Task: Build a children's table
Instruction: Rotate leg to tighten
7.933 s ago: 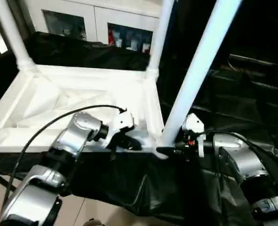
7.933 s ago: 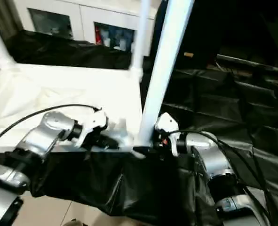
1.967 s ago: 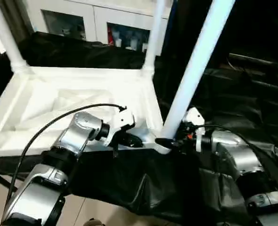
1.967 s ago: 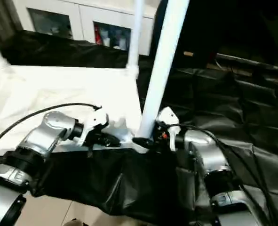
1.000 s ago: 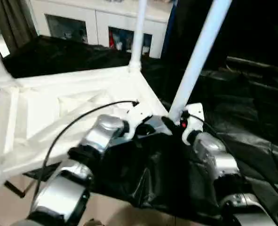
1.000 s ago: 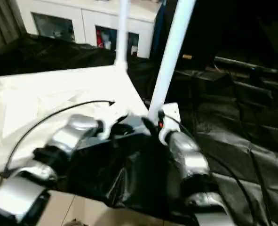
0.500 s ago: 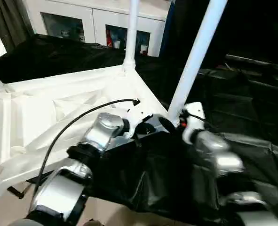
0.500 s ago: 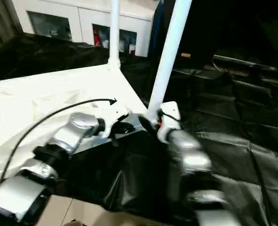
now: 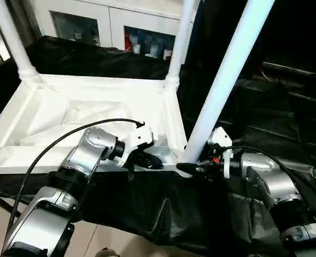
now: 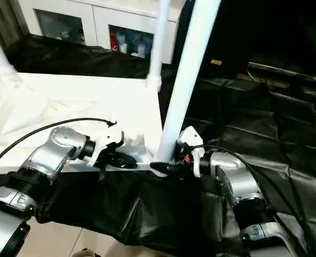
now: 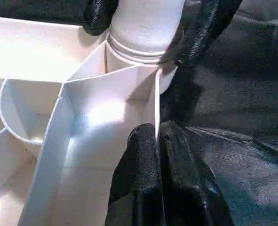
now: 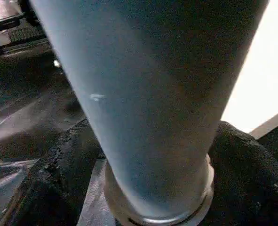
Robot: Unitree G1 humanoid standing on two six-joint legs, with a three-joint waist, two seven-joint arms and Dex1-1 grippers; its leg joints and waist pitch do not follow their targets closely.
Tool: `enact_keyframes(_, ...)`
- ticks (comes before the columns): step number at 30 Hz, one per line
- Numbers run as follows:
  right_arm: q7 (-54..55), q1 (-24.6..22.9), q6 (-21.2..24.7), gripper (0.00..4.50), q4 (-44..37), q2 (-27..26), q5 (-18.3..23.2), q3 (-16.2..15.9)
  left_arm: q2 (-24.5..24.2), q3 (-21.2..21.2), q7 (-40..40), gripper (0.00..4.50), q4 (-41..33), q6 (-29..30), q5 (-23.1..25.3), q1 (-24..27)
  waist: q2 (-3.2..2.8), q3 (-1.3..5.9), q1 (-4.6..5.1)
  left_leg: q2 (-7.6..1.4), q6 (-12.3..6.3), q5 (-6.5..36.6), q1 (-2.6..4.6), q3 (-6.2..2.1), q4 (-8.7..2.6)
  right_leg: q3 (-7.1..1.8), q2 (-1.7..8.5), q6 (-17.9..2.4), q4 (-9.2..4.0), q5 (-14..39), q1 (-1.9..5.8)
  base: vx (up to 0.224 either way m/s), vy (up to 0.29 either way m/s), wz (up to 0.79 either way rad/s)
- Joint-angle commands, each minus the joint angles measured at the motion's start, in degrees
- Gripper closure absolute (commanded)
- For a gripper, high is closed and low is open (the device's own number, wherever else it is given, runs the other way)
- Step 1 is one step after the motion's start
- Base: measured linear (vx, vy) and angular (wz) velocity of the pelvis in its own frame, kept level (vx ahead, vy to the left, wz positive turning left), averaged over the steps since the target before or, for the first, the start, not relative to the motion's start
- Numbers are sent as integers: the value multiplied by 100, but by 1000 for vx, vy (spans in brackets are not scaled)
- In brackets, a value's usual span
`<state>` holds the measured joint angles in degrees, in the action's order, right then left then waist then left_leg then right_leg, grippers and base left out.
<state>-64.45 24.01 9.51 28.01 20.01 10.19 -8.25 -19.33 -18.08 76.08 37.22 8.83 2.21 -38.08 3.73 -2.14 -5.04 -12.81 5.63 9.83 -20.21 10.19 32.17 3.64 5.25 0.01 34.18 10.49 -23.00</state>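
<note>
**Near leg seated, both hands at the corner socket**

The children's table [image 9: 88, 115] lies upside down on the black-draped surface [image 9: 286, 107], with its ribbed underside facing up. The near leg [image 9: 227, 75] stands in the corner socket [image 11: 143, 52] closest to the robot. Two more legs rise from the far corners.

The plastic looks light and stiff but smooth, so I judge that a tube can slip in the grip. The best place to hold it is low, just above the socket, where the leverage of the long tube is small. The thin rim wall is good for steadying the top.

The left hand [image 11: 157, 141] is closed, its fingers pinching the rim wall beside the socket. The right hand [image 9: 192, 167] has its fingers spread around the base of the near leg; whether they press on it I cannot tell.

Compared with one second ago, the top lies square to the robot again instead of turned, and the right hand is at the side of the leg.
</note>
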Motion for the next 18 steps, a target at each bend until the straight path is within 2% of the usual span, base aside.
enact_keyframes(1, -99, -66, 102, 115, -149, 63, 24, -50, -13, -193, 162, 450, -60, 151, 10, 142, -32, 297, 2, -64, -150, 1343, 35, 39, -362, -208, 243, -1292, -335, 868, 280, 0, 0, 0)
enact_keyframes(3, -127, -88, 141, 124, -192, 56, 46, -75, -32, -185, 153, 450, -75, 164, -4, 147, -23, 305, 6, -56, -188, 1207, 30, 48, -347, -209, 230, -1333, -312, 670, 285, 0, 0, 0)
enact_keyframes(5, -159, -121, 167, 152, -237, 59, 62, -110, -36, -170, 143, 450, -101, 187, -11, 155, -19, 313, 3, -48, -236, 1057, 31, 55, -333, -206, 222, -1391, -289, 432, 291, 0, 0, 0)
enact_keyframes(9, -127, -195, 215, 177, -297, 2, 88, -128, 9, -140, 52, 450, -101, 188, -11, 158, -7, 309, -8, -46, -282, 1014, 23, 59, -327, -204, 228, -1401, -288, 429, 298, 0, 0, 0)
enact_keyframes(12, 67, -257, 260, 185, -311, -106, 96, -93, 102, -106, -177, 450, -47, 203, 17, 132, -5, 301, -7, -48, -245, 1119, 23, 55, -334, -204, 238, -1363, -308, 641, 291, 0, 0, 0)
enact_keyframes(13, 561, -261, 287, 186, -188, -270, -46, -53, 259, -33, -631, 450, 140, 211, 109, 35, -6, 292, 2, -52, -199, 1225, 29, 54, -344, -208, 237, -1308, -329, 829, 270, 0, 0, 0)
enact_keyframes(14, 561, -261, 287, 186, -188, -270, -46, -53, 259, -33, -631, 450, 140, 211, 109, 35, -7, 270, 5, -53, -164, 1311, 38, 54, -358, -208, 234, -1271, -355, 973, 252, 0, 0, 0)
enact_keyframes(15, 911, -238, 269, 189, -59, -380, -146, -15, 361, 16, -894, 450, 255, 238, 147, -32, -6, 261, 7, -47, -78, 1501, 53, 49, -366, -209, 246, -1183, -388, 1334, 241, 0, 0, 0)
enact_keyframes(17, 2087, -80, 290, 189, 440, -817, -256, 289, 702, 142, -1742, 450, 627, 266, 263, -241, -10, 255, 20, -39, 51, 1703, 77, 35, -379, -208, 263, -1032, -445, 1828, 205, 0, 0, 0)
enact_keyframes(18, 2137, -71, 294, 189, 461, -836, -254, 306, 718, 145, -1774, 450, 641, 270, 266, -249, -2, 252, 35, -29, 86, 1750, 66, 30, -380, -205, 259, -961, -454, 1997, 204, 0, 0, 0)
